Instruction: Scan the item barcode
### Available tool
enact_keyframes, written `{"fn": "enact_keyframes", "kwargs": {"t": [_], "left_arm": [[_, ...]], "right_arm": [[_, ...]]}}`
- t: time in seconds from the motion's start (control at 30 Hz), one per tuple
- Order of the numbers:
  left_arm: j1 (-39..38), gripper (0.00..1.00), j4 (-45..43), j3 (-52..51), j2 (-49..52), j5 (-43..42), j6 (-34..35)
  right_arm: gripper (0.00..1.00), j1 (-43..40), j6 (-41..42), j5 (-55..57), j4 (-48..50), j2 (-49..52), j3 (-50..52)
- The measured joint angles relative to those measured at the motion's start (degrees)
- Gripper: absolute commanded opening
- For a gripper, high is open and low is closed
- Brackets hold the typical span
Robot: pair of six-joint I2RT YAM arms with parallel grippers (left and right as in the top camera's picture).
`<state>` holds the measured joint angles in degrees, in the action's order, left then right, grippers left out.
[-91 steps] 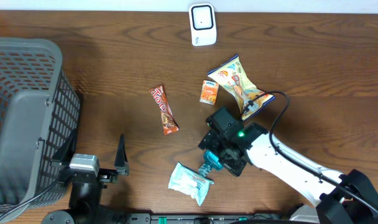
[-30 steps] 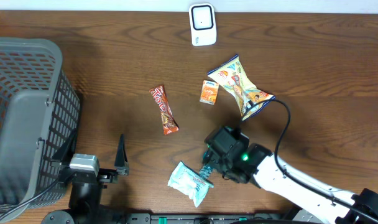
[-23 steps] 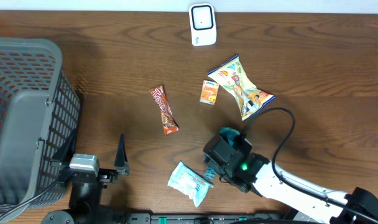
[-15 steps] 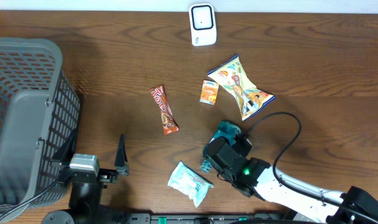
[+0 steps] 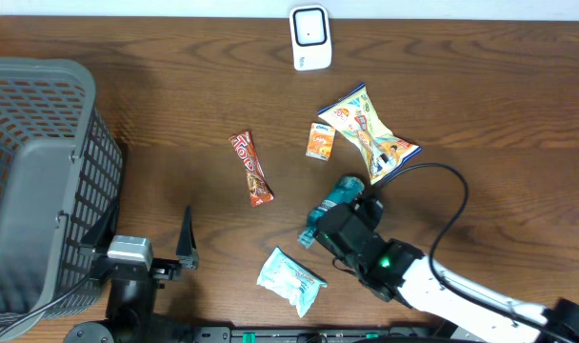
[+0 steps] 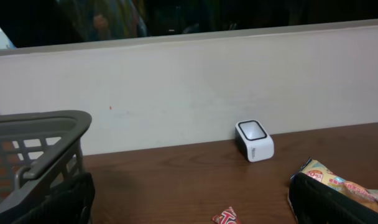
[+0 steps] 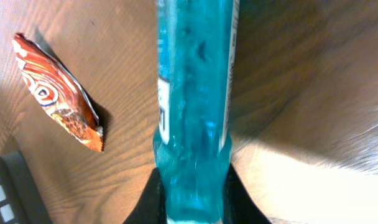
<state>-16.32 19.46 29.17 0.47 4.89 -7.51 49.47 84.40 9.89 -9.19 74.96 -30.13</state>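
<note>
A translucent blue tube-shaped item point(image 7: 194, 93) runs up the middle of the right wrist view from between two dark fingers point(image 7: 153, 200). My right gripper point(image 7: 193, 210) is shut on its near end. From overhead the blue item point(image 5: 342, 193) slants out of the right gripper point(image 5: 326, 217) near the table's middle front, above the wood. The white barcode scanner point(image 5: 309, 38) stands at the far edge, also seen in the left wrist view as the scanner point(image 6: 255, 140). My left gripper point(image 5: 142, 238) rests at the front left, open and empty, as its wrist view point(image 6: 192, 213) confirms.
A red snack bar point(image 5: 251, 169) lies left of the item. A small orange pack point(image 5: 319, 140) and a chips bag point(image 5: 369, 132) lie behind it. A white-blue packet point(image 5: 290, 279) sits at the front. A grey basket point(image 5: 42, 181) fills the left side.
The right gripper has closed on the blue item. Its head has moved a little away from the white-blue packet, but the item still points down-left. The left arm has not moved.
</note>
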Motion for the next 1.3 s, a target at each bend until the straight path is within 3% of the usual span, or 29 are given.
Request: {"fn": "enact_keyframes", "kwargs": {"t": [0.2,0.5,0.63,0.83,1.1,1.3], "left_arm": [[0.0,1.0,0.0,0.0,0.0,0.0,0.0],[0.0,1.0,0.0,0.0,0.0,0.0,0.0],[0.0,1.0,0.0,0.0,0.0,0.0,0.0],[0.0,1.0,0.0,0.0,0.0,0.0,0.0],[0.0,1.0,0.0,0.0,0.0,0.0,0.0],[0.0,1.0,0.0,0.0,0.0,0.0,0.0]], "right_arm": [[0.04,-3.7,-8.0,-1.4,-4.1,1.3,0.4],[0.33,-5.0,-14.4,-4.0,-5.5,1.3,-0.1],[0.58,-5.0,-21.2,-4.5,-11.5,1.3,-5.0],[0.98,-5.7,-42.3,-3.0,-17.8,1.6,-18.9],[0.99,-9.7,-78.7,-0.2,-8.1,7.7,-23.3],[0.99,-9.6,-96.5,4.3,-2.8,10.5,-23.4]]}}
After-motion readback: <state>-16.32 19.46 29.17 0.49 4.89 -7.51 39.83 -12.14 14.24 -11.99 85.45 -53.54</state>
